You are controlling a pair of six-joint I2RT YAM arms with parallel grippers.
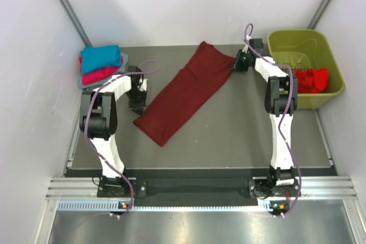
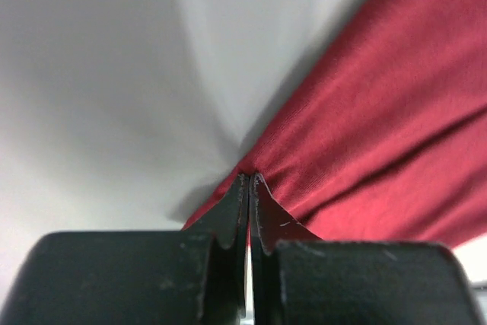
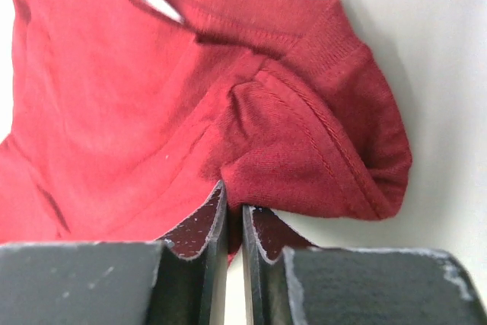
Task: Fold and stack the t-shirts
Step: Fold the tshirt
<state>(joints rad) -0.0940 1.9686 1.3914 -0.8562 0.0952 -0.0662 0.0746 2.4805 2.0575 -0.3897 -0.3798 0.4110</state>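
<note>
**A:** Where was the maroon t-shirt (image 1: 186, 92) at that moment?

**B:** It lay as a long narrow strip slanting across the middle of the bench (image 1: 229, 141), from lower left up towards the upper right of the overhead frame. Your left fingers (image 2: 242, 188) were pressed together on its lower-left corner. Your right fingers (image 3: 217, 211) were clamped on a bunched fold beside the collar at the upper-right end.

**A:** How would it handle?

**B:** Light, soft and limp, I judged. It would sag between two holds, so gripping opposite ends suited it. Thin cloth can slide out of a shallow pinch, though, and your left bite looked to be right at the edge.

**A:** And the rest?

**B:** The folded t-shirts (image 1: 102, 64), teal on top, sat stacked at upper left. A bright red t-shirt (image 1: 311, 79) lay in the olive basket (image 1: 286, 41) at upper right.
</note>
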